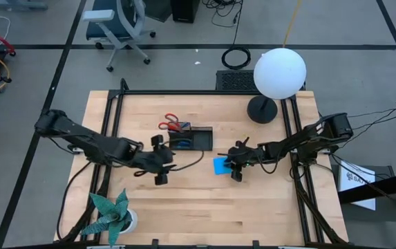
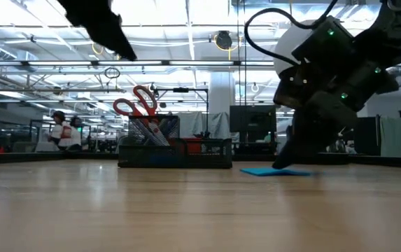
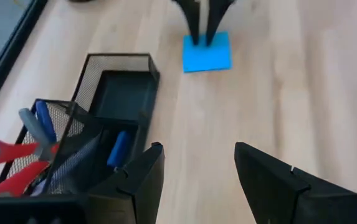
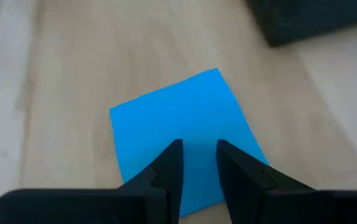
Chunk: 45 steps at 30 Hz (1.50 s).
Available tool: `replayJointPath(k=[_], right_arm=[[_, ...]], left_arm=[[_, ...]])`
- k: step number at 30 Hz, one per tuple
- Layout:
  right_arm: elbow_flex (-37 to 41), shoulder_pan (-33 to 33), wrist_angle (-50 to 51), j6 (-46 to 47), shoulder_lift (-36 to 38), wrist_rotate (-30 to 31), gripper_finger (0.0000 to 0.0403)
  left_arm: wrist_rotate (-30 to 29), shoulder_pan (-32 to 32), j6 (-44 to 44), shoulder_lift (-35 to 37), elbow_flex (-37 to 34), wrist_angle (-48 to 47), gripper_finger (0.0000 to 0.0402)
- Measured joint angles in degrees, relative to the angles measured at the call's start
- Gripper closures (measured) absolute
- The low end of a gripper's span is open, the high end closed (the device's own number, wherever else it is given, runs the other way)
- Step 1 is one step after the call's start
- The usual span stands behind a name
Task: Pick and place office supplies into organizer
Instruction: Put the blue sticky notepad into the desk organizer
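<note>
Right hand (image 4: 195, 155) low over blue notepad (image 4: 181, 124), fingers narrowly apart; left hand (image 3: 197, 171) half open beside organizer (image 3: 113, 99)

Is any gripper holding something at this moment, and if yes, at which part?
Nothing is held. The right gripper stands slightly open over the blue notepad, which lies flat on the table; the left gripper is open and empty.

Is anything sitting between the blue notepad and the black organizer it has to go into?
Nothing visible does. The bright blue square notepad lies flat on bare wood beside the black mesh organizer. The right gripper is directly over the notepad, fingers slightly apart; the left gripper hovers off that path.
</note>
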<state>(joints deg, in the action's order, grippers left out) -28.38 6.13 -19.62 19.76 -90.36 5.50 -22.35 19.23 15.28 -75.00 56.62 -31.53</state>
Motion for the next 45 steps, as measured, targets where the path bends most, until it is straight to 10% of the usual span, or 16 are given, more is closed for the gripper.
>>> replayJointPath(k=[16,45], right_arm=[[0.2,0.0,-9.9,-2.1,-1.6,-4.6,0.0314],[-15.1,0.0,-9.2,-8.5,-15.8,-4.2,0.0314]], left_arm=[[1.4,-6.1,-6.0,-14.3,-6.7,27.5,0.0197],[2.3,-4.3,-1.0,-22.7,-6.9,32.1,0.0197]])
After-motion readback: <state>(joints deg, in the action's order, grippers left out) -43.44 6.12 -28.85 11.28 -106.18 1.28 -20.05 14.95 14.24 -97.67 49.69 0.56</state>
